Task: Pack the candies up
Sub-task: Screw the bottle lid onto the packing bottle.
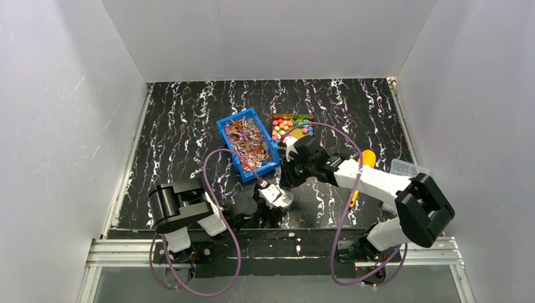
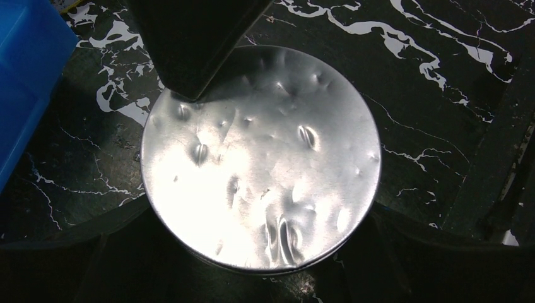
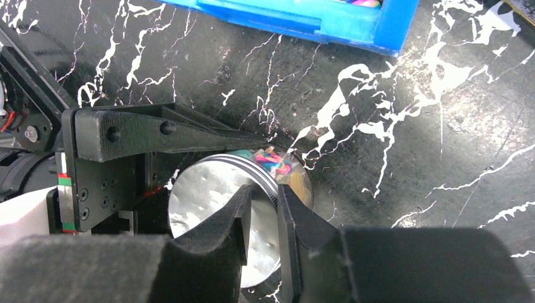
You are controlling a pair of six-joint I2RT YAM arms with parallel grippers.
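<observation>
A clear jar with a dented silver lid (image 2: 262, 158) stands near the table's front edge. Bright candies (image 3: 277, 163) show through its wall under the lid. My left gripper (image 2: 262, 211) is shut on the jar, one dark finger (image 3: 158, 132) along each side. From above, my right gripper (image 3: 264, 196) reaches down over the lid's far rim, its jaws narrow, one finger over the lid and one outside the rim, with a thin gap still showing. More loose candies (image 1: 292, 128) fill a brown tray at the back.
A blue bin (image 1: 248, 144) of wrapped sweets sits just behind the jar, its wall also visible in the right wrist view (image 3: 315, 19). An orange tool (image 1: 364, 167) and a clear plastic box (image 1: 407, 168) lie to the right.
</observation>
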